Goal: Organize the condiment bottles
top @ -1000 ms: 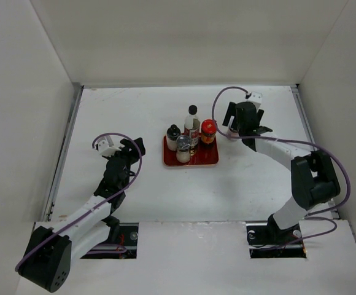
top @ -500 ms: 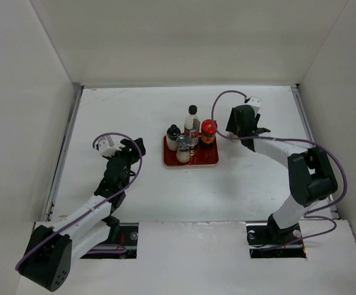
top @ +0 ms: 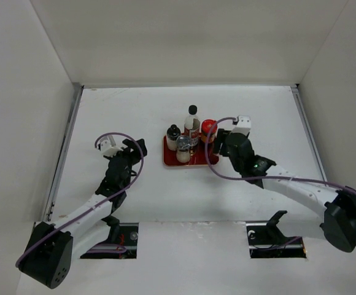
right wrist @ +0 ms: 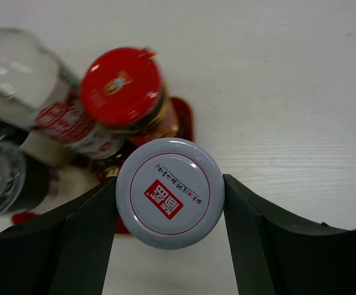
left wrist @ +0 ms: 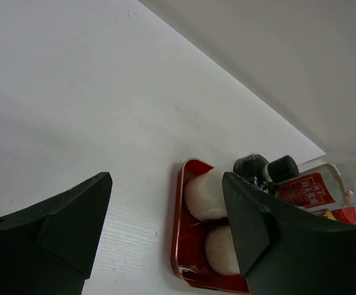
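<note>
The white-lidded jar [right wrist: 169,192] sits between the fingers [right wrist: 86,246] of your right gripper [top: 226,145], which press on both sides of its lid, so you have it gripped at a medium spread. It hangs over the right edge of the red tray [top: 210,161], just beside the red-lidded jar [right wrist: 121,86]; you cannot tell from these views whether its base rests on anything. The other four are already on the tray: the red-lidded jar and the tall bottle [top: 193,125] along the back, the short white bottle with the black cap [top: 174,136] at the left, the grey-lidded shaker [top: 183,150] in front. Your left gripper [left wrist: 166,184] hovers over the bare table [top: 135,110] to the left of the tray, jaws apart with nothing between them.

By the look of it you are placing the last piece, so the job is nearly done. The free spot appears to be the tray's front right, in front of the red-lidded jar. Bring the jar inward past the rim, lower it upright and clear of the red lid, then open and lift straight up so you don't tip its neighbour
</note>
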